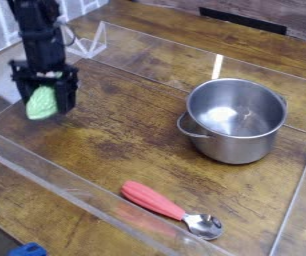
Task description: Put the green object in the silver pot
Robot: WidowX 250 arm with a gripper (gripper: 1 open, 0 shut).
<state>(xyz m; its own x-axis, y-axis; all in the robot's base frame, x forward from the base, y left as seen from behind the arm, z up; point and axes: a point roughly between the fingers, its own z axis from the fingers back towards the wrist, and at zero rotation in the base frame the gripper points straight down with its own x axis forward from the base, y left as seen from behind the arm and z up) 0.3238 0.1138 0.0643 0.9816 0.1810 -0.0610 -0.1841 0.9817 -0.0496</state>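
The green object (40,104), a small bumpy light green oval, hangs between the black fingers of my gripper (44,98) at the left of the wooden table, lifted just off the surface. The gripper points straight down and is shut on the green object. The silver pot (233,120) stands empty at the right, well apart from the gripper, its opening facing up.
A red-handled spoon (163,204) lies near the front, between gripper and pot. Clear plastic walls (62,178) fence the work area on all sides. A blue thing (29,250) peeks in at the bottom left corner.
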